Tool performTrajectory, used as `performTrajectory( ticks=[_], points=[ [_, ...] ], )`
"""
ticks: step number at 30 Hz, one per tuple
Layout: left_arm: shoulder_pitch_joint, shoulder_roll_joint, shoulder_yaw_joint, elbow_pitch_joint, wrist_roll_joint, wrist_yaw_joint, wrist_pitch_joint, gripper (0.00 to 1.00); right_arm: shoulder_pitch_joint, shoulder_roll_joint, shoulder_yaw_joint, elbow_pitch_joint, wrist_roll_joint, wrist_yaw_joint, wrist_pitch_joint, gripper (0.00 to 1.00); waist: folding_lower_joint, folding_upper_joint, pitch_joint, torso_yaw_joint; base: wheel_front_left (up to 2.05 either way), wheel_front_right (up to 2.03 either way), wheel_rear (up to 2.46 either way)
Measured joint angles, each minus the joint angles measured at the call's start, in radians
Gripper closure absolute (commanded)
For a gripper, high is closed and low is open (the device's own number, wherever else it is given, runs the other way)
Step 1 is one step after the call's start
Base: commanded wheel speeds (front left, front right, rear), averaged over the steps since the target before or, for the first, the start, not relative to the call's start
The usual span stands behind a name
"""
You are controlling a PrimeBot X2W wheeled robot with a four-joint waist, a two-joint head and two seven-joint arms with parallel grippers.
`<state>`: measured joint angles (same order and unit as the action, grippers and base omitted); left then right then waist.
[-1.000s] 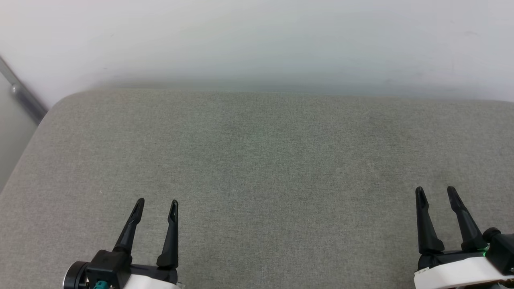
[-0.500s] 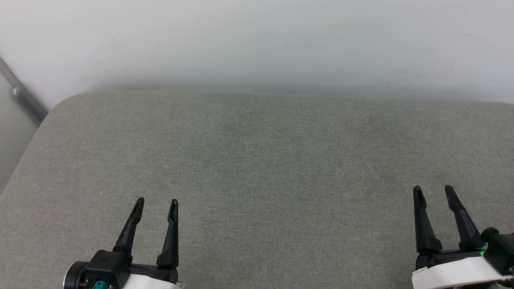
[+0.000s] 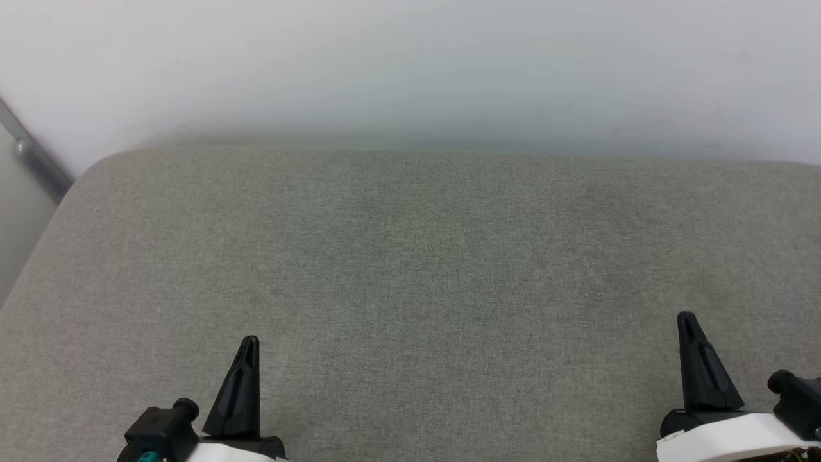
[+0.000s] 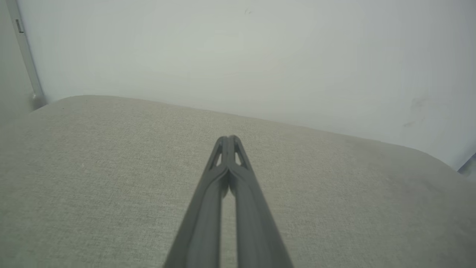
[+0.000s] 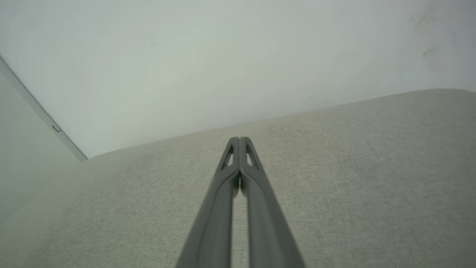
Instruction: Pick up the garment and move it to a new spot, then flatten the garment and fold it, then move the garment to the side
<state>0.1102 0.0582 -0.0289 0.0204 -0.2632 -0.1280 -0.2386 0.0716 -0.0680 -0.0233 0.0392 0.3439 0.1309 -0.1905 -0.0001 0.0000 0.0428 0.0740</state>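
Pincers both pinched together and empty, my left pincer [image 3: 249,346] at seven o'clock and my right pincer [image 3: 688,324] at five hover over the grey cushion [image 3: 410,269], and I see no garment there

Soft even light, faint shadows

Left gripper [image 3: 249,343]: long, matt-black fingers tapering to a point, triangular cut-outs near the tips; black housing with round knob and teal fleck, white shell beneath. Right gripper [image 3: 687,319]: same black fingers, black knob, glossy white casing.
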Motion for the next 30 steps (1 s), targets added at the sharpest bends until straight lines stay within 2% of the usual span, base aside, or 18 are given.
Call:
performTrajectory(
  ticks=[15, 30],
  points=[
    [-0.039, 0.014, 0.004, 0.051, -0.289, 0.000, 0.054, 1.00, -0.016, -0.003, -0.002, 0.042, 0.264, 0.000, 0.050, 1.00, 0.0001, 0.0000, -0.005, -0.009, 0.00, 0.00, 0.00],
    [-0.076, 0.024, 0.012, 0.087, -0.526, 0.000, 0.101, 1.00, -0.051, -0.006, -0.008, 0.075, 0.486, 0.000, 0.094, 1.00, 0.0001, 0.0000, -0.010, -0.018, 0.00, 0.00, 0.00]
  ],
)
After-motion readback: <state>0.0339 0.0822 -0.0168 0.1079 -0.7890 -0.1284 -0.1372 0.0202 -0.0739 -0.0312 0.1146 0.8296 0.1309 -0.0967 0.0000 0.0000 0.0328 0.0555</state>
